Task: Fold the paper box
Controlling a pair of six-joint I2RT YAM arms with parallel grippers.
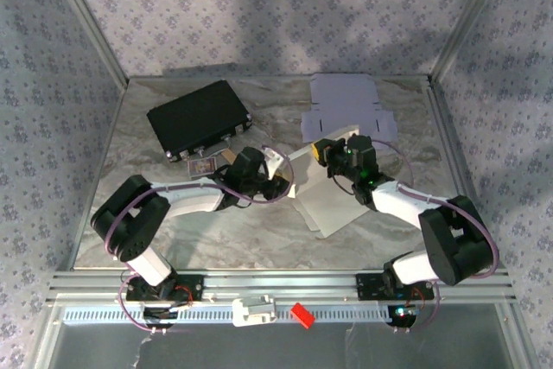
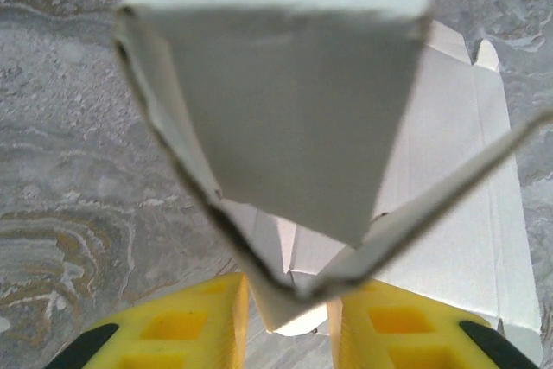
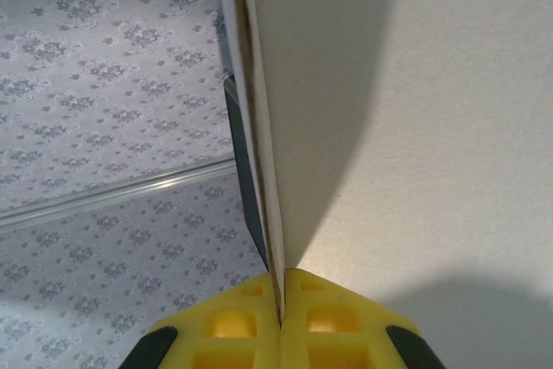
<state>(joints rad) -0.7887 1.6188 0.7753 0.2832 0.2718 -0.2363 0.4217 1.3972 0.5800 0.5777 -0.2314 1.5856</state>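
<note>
White card, the paper box (image 1: pixel 335 200) lies half-raised at mid-bench (image 1: pixel 207 235), between the two arms, its flat panel running back toward the right arm's base. Its folded corner sits straight ahead of the left tool (image 2: pixel 289 300), inside fingers set slightly apart; whether they pinch it I cannot tell. The right tool (image 3: pixel 281 300) is clamped on an upright flap's edge. Both arms reach inward, forearms low.

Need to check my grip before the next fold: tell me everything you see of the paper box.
The paper box is white card, creased, half-formed: its base lies flat on the marble table, right of centre, with panels raised. The right pincer is shut on one upright panel's edge; the left pincer straddles a folded corner, grip unclear.
</note>
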